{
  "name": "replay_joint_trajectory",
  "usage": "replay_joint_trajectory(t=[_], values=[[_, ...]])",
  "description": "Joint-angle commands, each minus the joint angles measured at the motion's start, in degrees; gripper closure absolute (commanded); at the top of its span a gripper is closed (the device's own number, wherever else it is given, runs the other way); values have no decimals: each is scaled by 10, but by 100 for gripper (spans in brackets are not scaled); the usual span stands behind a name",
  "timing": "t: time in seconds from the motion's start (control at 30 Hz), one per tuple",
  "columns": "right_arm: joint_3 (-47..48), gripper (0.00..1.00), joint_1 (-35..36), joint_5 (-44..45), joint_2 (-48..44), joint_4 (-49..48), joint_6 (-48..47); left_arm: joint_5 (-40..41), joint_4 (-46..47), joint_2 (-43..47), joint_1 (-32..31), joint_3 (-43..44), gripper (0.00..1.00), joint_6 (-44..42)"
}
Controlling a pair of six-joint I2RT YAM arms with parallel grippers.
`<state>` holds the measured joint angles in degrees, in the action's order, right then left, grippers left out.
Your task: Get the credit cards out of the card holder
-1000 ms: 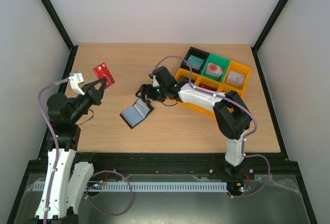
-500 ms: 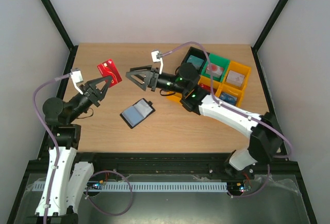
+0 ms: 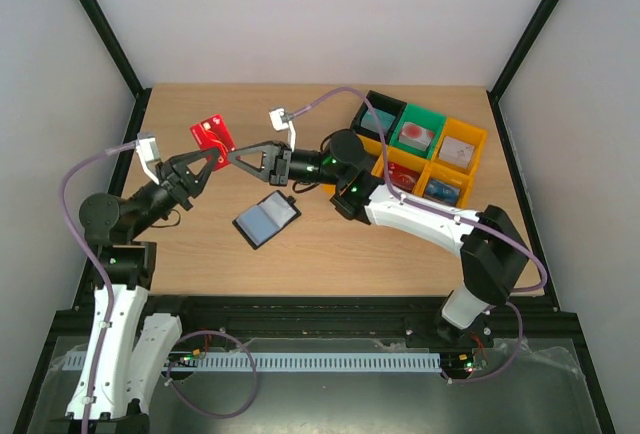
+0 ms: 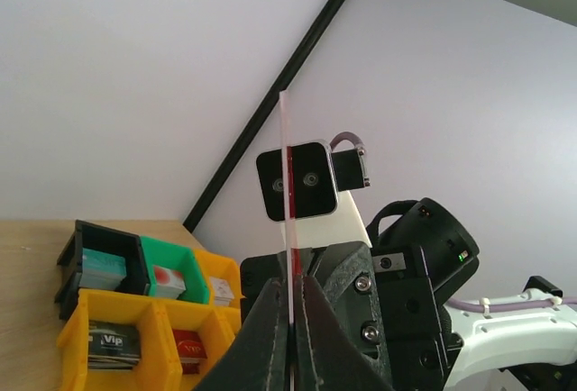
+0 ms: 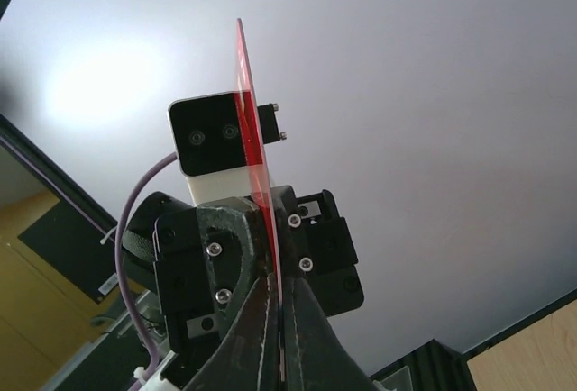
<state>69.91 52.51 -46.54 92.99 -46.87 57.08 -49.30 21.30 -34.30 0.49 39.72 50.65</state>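
A red credit card (image 3: 213, 136) is held in the air over the left part of the table, pinched from both sides. My left gripper (image 3: 207, 159) is shut on its lower left edge, and my right gripper (image 3: 234, 157) is shut on it from the right. In the left wrist view the card (image 4: 287, 184) stands edge-on between the shut fingers of my left gripper (image 4: 292, 294). The right wrist view shows the same card (image 5: 253, 139) edge-on in my right gripper (image 5: 280, 294). The black card holder (image 3: 267, 219) lies open on the table, blue-grey inside up, below the grippers.
Yellow, green and black bins (image 3: 480, 146) with stacks of cards stand at the back right; they also show low in the left wrist view (image 4: 81, 319). A purple cable (image 3: 330, 99) arcs over the right arm. Black frame posts and white walls bound the table.
My right arm has swung left and up from beside the card holder to the red card and shut its jaws on it. My left gripper kept hold of the card, shifting slightly right.
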Motion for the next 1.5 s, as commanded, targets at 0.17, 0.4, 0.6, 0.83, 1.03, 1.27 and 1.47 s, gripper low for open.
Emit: replay_joint_trajectory(t=[0.17, 0.4, 0.6, 0.83, 1.03, 1.27, 1.47], values=[[107, 98, -52, -91, -78, 424, -322, -22, -142, 8, 1, 57, 24, -164], [255, 98, -54, 31, -94, 971, -627, -120, -413, -39, 4, 138, 16, -503], [289, 98, -30, 70, -95, 1039, -633, -224, -376, -79, -12, 117, 21, -476], [317, 98, -1, 61, -82, 1037, -627, -201, -347, -71, -74, 94, 44, -452], [326, 98, 3, 48, -78, 1032, -629, -200, -319, -62, -79, 86, 97, -423], [145, 49, -5, 135, -186, 728, -514, -116, -178, -32, -75, 42, 98, -213], [-108, 34, -12, 171, -292, 270, -273, -87, 14, -25, -52, -7, 98, -17]])
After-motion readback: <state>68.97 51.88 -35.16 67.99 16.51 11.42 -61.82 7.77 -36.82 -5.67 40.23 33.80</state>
